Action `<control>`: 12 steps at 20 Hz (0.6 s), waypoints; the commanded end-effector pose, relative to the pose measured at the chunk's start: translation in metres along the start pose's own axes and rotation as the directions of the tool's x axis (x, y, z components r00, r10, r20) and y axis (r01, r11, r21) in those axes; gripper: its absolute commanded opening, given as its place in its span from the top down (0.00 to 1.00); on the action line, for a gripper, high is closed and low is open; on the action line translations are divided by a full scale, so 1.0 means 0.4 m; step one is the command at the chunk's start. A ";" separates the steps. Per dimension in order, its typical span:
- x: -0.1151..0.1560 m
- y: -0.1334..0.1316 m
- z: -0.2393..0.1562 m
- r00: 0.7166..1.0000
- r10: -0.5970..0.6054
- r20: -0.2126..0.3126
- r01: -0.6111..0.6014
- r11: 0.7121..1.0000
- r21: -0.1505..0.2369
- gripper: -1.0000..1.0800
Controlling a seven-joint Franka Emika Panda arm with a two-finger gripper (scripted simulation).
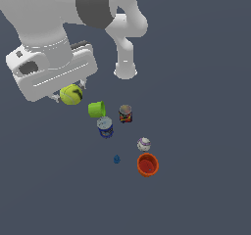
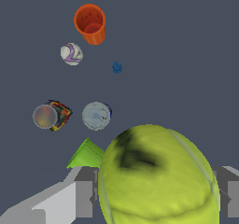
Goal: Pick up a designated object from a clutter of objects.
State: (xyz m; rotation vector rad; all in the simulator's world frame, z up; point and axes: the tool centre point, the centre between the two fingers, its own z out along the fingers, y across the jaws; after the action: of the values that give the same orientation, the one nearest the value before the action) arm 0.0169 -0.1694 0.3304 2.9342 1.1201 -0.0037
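Yellow-green tennis ball [image 1: 71, 94] sits between fingers of gripper [image 1: 68, 96], exterior view's left of green cup [image 1: 96, 109], apart from blue can [image 1: 105, 127]. Clear of floor.

Wrist view: ball [image 2: 158, 176] fills foreground, pads [image 2: 84, 199] pressed on both sides, clutter beyond. Grasp step looks done; so does lift.

Matt, fuzzy-looking tennis ball [image 2: 158, 181]; smooth matt green cup [image 1: 96, 109].
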 end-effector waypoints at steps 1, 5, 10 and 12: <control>0.022 0.014 -0.043 1.000 0.000 -0.001 0.000 1.000 0.000 1.00; 0.054 0.035 -0.102 1.000 0.000 -0.001 0.000 1.000 0.000 1.00; 0.088 0.058 -0.163 1.000 -0.001 -0.002 0.001 1.000 0.000 1.00; 0.098 0.065 -0.181 1.000 -0.001 -0.002 0.001 1.000 0.000 1.00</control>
State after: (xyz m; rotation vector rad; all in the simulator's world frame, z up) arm 0.0595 -0.1630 0.3959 2.9348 1.1216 -0.0024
